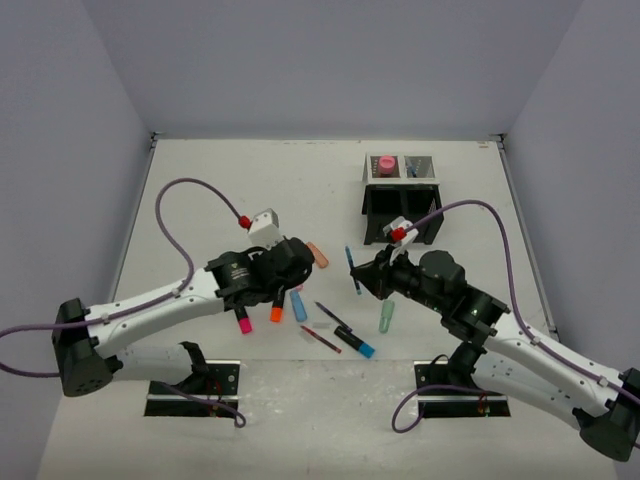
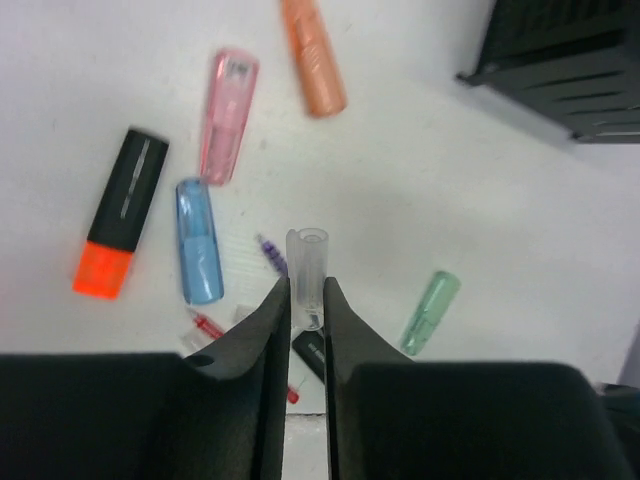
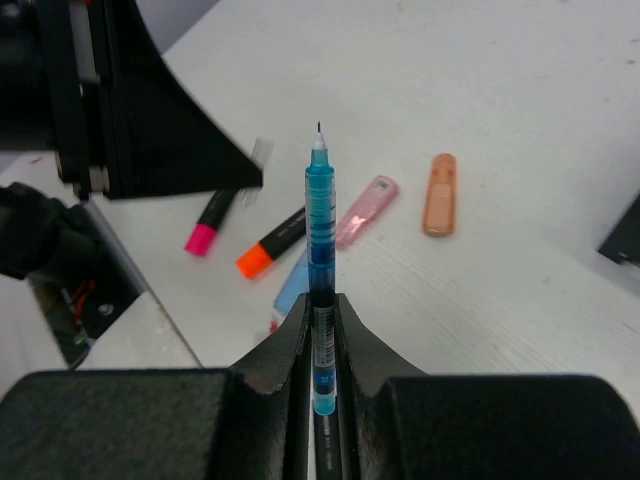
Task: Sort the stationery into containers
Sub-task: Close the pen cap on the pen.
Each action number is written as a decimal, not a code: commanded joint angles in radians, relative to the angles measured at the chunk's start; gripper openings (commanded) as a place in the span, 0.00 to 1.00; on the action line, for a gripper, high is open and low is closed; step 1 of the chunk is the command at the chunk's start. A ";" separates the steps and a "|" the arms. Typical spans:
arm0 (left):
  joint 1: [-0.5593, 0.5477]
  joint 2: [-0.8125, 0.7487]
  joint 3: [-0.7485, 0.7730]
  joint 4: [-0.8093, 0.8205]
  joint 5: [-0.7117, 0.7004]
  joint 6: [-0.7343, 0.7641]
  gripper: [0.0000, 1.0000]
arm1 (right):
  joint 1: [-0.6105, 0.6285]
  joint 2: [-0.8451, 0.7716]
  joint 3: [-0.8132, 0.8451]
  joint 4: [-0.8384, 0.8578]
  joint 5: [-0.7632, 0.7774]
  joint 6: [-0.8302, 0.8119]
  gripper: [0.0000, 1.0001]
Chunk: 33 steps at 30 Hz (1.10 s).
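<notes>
While L claw [image 2: 306, 298] pinches clear cap [image 2: 307, 252] by its end & R claw [image 3: 320, 308] clamps blue pen [image 3: 320, 205], either could pivot, slip out.

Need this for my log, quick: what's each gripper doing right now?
Left gripper: closed on a clear cap.
Right gripper: closed on a blue pen.
</notes>
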 commanded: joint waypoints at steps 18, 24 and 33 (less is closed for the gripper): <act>0.036 -0.506 -0.026 0.618 0.190 0.923 0.00 | 0.239 0.281 0.091 0.607 -0.076 0.173 0.00; 0.037 -0.510 -0.024 0.624 0.226 0.913 0.00 | 0.243 0.292 0.132 0.595 -0.060 0.138 0.00; 0.036 -0.514 -0.029 0.619 0.229 0.908 0.00 | 0.242 0.294 0.144 0.601 -0.044 0.120 0.00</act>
